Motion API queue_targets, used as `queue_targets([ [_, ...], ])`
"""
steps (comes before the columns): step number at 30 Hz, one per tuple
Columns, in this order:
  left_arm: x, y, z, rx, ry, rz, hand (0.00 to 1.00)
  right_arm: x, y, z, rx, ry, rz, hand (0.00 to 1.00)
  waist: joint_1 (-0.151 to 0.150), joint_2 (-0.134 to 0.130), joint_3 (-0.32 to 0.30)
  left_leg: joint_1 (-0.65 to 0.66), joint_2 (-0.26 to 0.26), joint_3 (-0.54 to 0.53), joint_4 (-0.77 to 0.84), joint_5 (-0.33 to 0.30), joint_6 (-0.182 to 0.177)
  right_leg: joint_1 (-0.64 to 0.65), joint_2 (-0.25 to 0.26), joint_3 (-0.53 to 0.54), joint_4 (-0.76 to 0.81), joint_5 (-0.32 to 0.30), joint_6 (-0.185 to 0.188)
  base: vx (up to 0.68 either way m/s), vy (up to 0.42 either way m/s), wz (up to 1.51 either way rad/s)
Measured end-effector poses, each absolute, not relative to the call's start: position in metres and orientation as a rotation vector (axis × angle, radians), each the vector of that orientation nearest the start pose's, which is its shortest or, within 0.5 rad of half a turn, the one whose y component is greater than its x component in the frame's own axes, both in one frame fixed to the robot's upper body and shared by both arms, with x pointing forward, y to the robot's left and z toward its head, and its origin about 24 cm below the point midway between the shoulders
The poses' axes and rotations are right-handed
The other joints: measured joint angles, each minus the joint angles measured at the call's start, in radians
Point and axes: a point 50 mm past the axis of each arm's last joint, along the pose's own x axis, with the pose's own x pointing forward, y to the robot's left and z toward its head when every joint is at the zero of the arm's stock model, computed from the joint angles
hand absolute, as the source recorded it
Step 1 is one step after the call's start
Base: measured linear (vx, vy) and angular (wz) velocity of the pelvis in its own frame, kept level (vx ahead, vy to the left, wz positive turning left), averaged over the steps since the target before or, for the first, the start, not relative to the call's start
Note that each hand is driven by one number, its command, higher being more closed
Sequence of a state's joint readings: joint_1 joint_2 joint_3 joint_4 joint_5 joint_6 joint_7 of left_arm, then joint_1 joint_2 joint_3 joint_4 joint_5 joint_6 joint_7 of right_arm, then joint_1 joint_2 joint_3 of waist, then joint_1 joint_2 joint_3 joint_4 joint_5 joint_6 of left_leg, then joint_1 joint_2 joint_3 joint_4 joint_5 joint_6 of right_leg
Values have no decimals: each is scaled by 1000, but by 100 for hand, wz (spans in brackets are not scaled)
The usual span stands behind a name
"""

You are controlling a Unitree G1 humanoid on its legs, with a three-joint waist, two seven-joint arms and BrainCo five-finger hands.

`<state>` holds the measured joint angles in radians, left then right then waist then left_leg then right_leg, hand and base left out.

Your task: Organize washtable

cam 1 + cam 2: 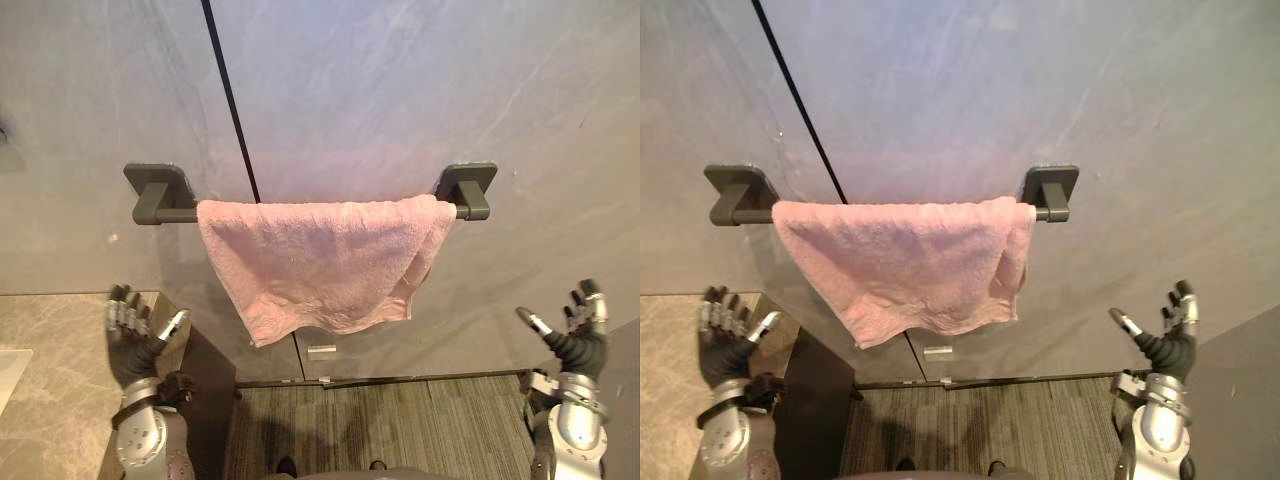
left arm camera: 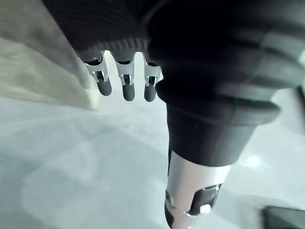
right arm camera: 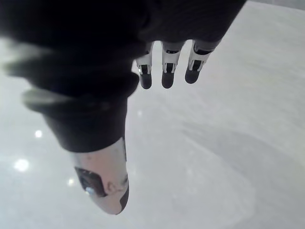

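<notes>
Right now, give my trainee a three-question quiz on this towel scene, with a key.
1. True or false: the right hand holds the pink towel.
2. The left hand is: A open and empty; B shut on the towel; C curled into a fist.
3. Which end of the towel bar shows more bare rail, the robot's left or right?
Key: 1 false; 2 A; 3 left.

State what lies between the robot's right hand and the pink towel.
The stretch is bare: in the left eye view, plain grey wall separates the open right hand from the pink towel draped over the rail.
</notes>
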<state>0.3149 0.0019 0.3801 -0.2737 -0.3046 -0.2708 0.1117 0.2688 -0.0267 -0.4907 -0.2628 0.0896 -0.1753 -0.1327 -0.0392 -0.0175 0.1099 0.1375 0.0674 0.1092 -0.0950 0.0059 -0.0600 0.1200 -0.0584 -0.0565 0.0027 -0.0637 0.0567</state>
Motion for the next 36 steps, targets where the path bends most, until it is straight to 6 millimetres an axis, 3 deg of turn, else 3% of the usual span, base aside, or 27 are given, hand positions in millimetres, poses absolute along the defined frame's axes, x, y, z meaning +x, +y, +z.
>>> queue_targets([
  [4, 149, 270, 116, -72, -527, 606, 0, 155, -289, 118, -137, -425, -686, 0, -4, 1, 0, 3, -1, 1, 0, 0, 0, 0, -1, 0, 3, 0, 0, 0, 0, 0],
  [6, 144, 269, 144, -47, -677, 596, 0, 159, -285, 152, -158, -607, -632, 0, -4, 2, 0, 10, -3, 1, 0, 0, 0, 7, -3, 0, 4, 0, 1, 0, 0, 0],
  [9, 141, 263, 169, -68, -814, 533, 0, 162, -273, 187, -132, -809, -522, 0, -3, 6, -1, 21, -5, 0, 1, -2, 3, 15, -5, -1, 4, -2, 3, -32, -5, 1],
  [11, 142, 246, 190, -120, -924, 359, 0, 168, -249, 213, -32, -987, -282, 0, -4, 10, -4, 17, -9, 0, 18, -9, 7, 16, -10, 0, 7, -2, 4, -60, -2, 0],
  [15, 150, 208, 204, -264, -968, -4, 0, 187, -207, 224, 91, -1028, 88, 0, -3, 18, -9, 18, -14, 1, 28, -12, 8, 18, -15, 2, 14, -3, 5, -46, -1, -1],
  [16, 154, 193, 204, -340, -953, -156, 0, 192, -189, 225, 137, -1015, 245, 0, -2, 20, -12, 20, -15, 2, 28, -12, 8, 18, -16, 3, 17, -3, 5, -53, -10, -2],
  [20, 162, 149, 187, -550, -770, -500, 0, 197, -137, 221, 227, -932, 644, 0, -1, 20, -12, 33, -14, 6, 29, -12, 8, 28, -15, 7, 22, -2, 5, -45, -16, -3],
  [24, 169, 130, 160, -630, -552, -655, 0, 196, -113, 204, 272, -775, 860, 0, 1, 19, -12, 40, -14, 9, 29, -12, 8, 31, -15, 10, 24, -2, 5, -46, -14, -2],
  [29, 167, 116, 122, -655, -269, -795, 0, 202, -107, 172, 184, -513, 1006, 0, -2, 17, -12, 47, -14, 21, 25, -11, 8, 30, -14, 24, 25, -2, 6, -36, -13, -8],
  [36, 165, 118, 96, -631, -95, -815, 0, 206, -110, 148, 135, -344, 1032, 0, 1, 16, -12, 46, -14, 25, 25, -11, 9, 32, -14, 26, 28, -2, 6, -5, -8, -1],
])
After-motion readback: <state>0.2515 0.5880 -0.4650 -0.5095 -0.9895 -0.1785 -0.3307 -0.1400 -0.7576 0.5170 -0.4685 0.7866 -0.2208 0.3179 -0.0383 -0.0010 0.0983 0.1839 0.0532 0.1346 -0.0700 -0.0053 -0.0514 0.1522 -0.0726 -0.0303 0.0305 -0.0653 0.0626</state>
